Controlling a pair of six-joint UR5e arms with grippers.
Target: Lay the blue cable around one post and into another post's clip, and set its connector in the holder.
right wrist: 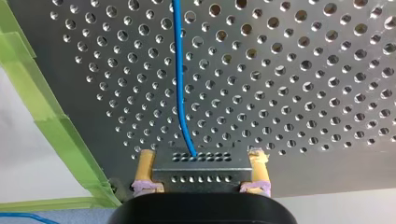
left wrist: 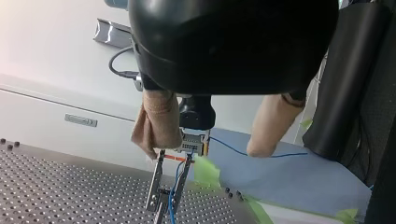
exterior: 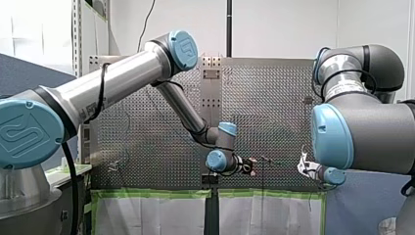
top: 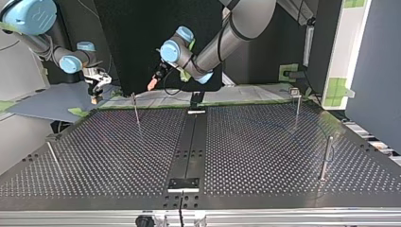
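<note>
Seen from behind the arms, my left tool (exterior: pixel 248 167) and my right tool (exterior: pixel 307 169) hang close above the green-taped edge (exterior: pixel 156 192) of the perforated bench (exterior: pixel 147 132); their grip cannot be told from here. From across the bench, my right tool sits at the taped edge. My left tool hovers above that edge, near a thin post (top: pixel 136 109) standing just inside it. The left wrist camera shows its own beige-padded fingers (left wrist: pixel 156 123) spread wide with nothing between them. Ahead of them, just inside the taped edge, the post's forked clip carries the blue cable (left wrist: pixel 173 200), and the grey connector (left wrist: pixel 194 143) hangs right above the clip in my right tool. The right wrist camera shows its yellow-padded fingers (right wrist: pixel 144 168) clamped on both sides of the connector, close to the taped edge. The cable rises from the connector's face and runs away from that edge over the bench's holes.
</note>
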